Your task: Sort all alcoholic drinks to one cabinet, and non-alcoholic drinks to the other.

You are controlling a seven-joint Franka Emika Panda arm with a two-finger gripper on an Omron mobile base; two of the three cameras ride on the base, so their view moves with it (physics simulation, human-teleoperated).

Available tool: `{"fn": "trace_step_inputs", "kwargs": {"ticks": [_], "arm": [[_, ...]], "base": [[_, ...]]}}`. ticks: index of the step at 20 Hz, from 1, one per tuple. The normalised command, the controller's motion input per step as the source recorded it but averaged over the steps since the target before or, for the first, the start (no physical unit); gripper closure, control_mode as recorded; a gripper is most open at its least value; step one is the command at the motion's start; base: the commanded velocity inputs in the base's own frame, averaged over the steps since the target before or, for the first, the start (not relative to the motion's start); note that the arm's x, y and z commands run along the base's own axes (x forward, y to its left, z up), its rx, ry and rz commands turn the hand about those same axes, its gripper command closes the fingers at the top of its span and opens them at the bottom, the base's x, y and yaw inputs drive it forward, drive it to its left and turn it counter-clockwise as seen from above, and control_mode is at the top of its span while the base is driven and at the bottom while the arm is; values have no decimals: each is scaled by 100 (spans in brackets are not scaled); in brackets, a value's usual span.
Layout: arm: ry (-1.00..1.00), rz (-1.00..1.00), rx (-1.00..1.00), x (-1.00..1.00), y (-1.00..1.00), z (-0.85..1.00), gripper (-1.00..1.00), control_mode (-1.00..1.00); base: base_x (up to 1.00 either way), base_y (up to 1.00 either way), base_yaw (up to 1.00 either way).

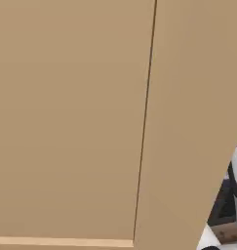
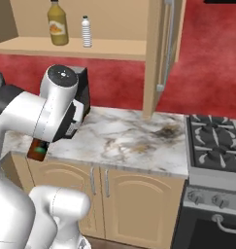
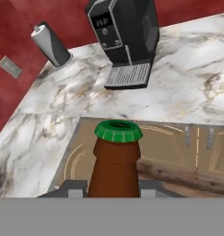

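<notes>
You face a simulated kitchen with red walls and a marble counter (image 2: 124, 138) beside a stove (image 2: 214, 146). In the hand view, your gripper (image 3: 114, 189) is clenched around the brown beer (image 3: 114, 161), high up at its neck; its green cap points up at the camera. The bottle hangs upright just off the counter's front edge, above tan base cabinet doors, and in the right base view it peeks out under the white arm (image 2: 39, 150). That carry likely keeps it clear of the counter while you move it toward a cabinet. Behind it on the counter stand a black coffee machine (image 3: 125, 39) and a paper towel holder. Up on the wide cabinet's shelf (image 2: 114, 47), the juice (image 2: 57, 24) and water bottle (image 2: 86, 31) stand near each other, so the beer probably belongs in the other cabinet.
</notes>
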Motion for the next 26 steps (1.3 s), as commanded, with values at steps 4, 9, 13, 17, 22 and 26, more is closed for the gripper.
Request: {"fn": "trace_step_inputs", "kwargs": {"ticks": [4, 9, 13, 17, 22, 26], "arm": [[0, 0, 0, 0, 0, 0, 100, 100], [0, 0, 0, 0, 0, 0, 100, 100], [0, 0, 0, 0, 0, 0, 100, 100], [0, 0, 0, 0, 0, 0, 100, 100], [0, 0, 0, 0, 0, 0, 100, 100], [0, 0, 0, 0, 0, 0, 100, 100]], "base": [[-75, -27, 0], [-86, -38, 0], [-75, -33, 0], [-46, -23, 25], [-21, 0, 60], [-16, 0, 71]]}}
